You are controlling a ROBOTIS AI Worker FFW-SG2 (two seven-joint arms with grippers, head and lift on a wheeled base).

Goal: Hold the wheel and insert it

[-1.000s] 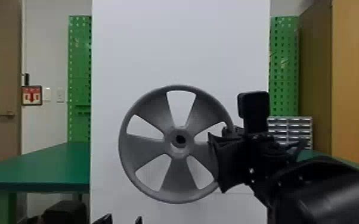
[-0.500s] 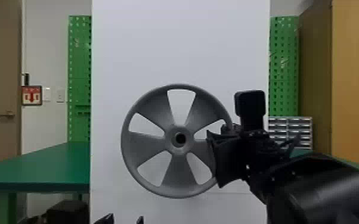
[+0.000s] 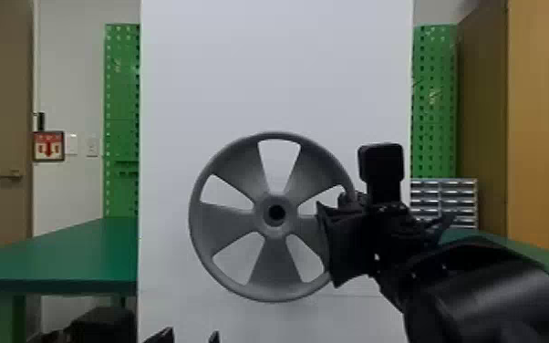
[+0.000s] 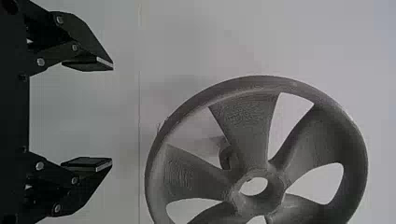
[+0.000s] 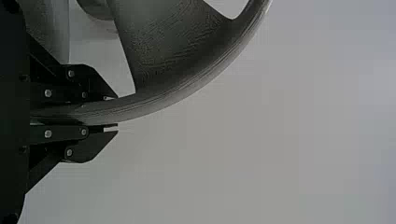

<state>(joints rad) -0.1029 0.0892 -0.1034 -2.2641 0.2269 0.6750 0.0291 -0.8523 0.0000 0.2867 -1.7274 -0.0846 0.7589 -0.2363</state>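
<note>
Wheel [image 3: 228, 223] upright — right hand [image 3: 344, 241] clamped on rim [image 5: 154, 103]; left hand [image 3: 190, 335] spread

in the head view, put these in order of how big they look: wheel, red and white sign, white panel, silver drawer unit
1. white panel
2. wheel
3. silver drawer unit, partly hidden by the arm
4. red and white sign

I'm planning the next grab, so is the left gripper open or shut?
Open. In its wrist view, the left gripper has its two fingers wide apart, with nothing held between them.
</note>
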